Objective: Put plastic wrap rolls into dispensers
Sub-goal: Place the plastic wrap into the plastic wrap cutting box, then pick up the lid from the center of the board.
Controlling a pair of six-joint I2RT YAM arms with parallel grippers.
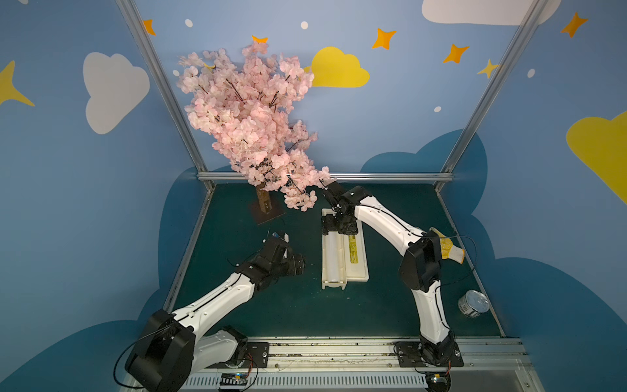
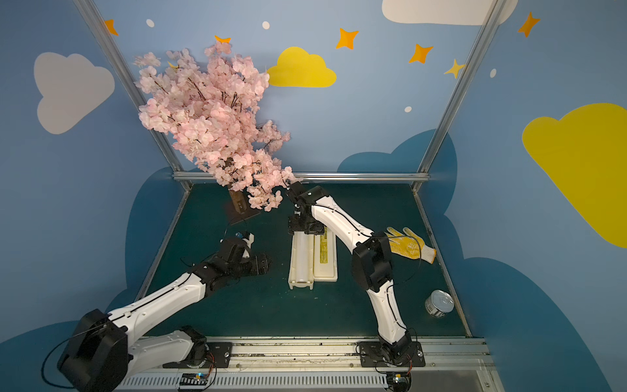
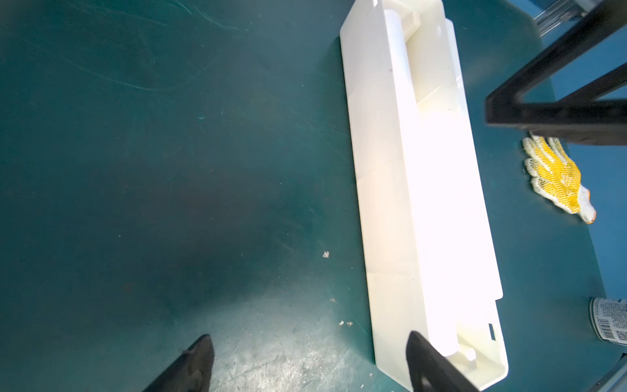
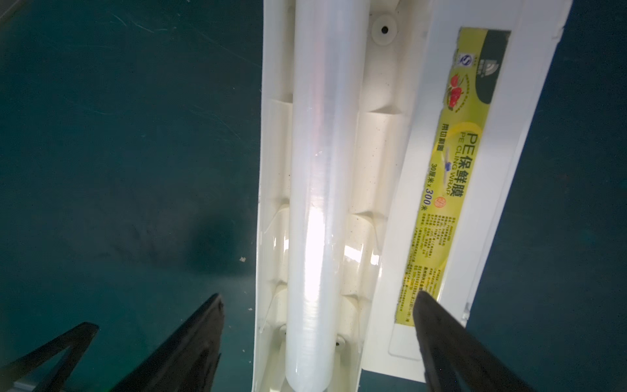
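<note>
dispenser [image 1: 361,271] far end under right gripper [image 1: 339,233], glove [image 1: 449,249] half behind right arm [image 1: 383,222], tin can [image 3: 609,319] cropped

Bowed top views; blown-out glare across the dispenser [image 3: 424,203] up close.

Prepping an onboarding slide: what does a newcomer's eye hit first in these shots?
The big pink blossom tree at the table's back left dominates both top views. Next, mid-table, the open cream dispenser with the glossy plastic wrap roll lying in its trough, the right gripper open above it. A yellow glove lies near the right edge.
</note>
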